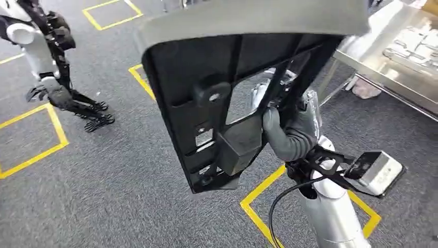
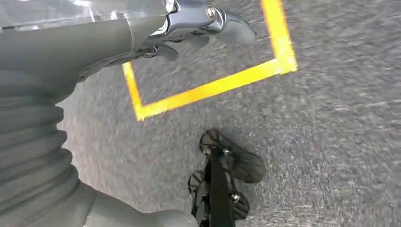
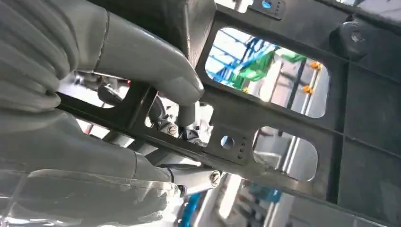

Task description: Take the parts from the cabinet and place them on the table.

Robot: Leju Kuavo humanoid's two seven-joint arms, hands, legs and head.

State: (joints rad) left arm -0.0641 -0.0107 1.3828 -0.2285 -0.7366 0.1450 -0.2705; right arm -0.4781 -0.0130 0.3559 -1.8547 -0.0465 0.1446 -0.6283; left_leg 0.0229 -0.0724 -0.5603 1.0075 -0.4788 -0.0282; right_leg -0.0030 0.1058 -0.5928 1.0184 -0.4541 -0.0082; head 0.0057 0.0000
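Carrying step, I'd say: the right robot hand (image 1: 289, 135) grips the black panel (image 1: 206, 108) by a bar, holding it up. Left robot hand (image 2: 198, 26) hangs empty, fingers loosely apart. Next move: reach the metal surface (image 1: 377, 46) beyond it.

The large black plastic panel with rectangular cut-outs and a grey rim (image 1: 206, 88), held up by the right hand (image 1: 289, 132), blocks the middle of the head view ahead; only slivers show through its openings. Past its right edge stands the shiny steel table (image 1: 372, 51), its near surface bare, with pale flat parts (image 1: 413, 44) lying farther back. To the left, grey carpet with yellow tape squares (image 1: 31, 139) lies open around the hanging left hand (image 1: 64, 98), whose fingers are apart.
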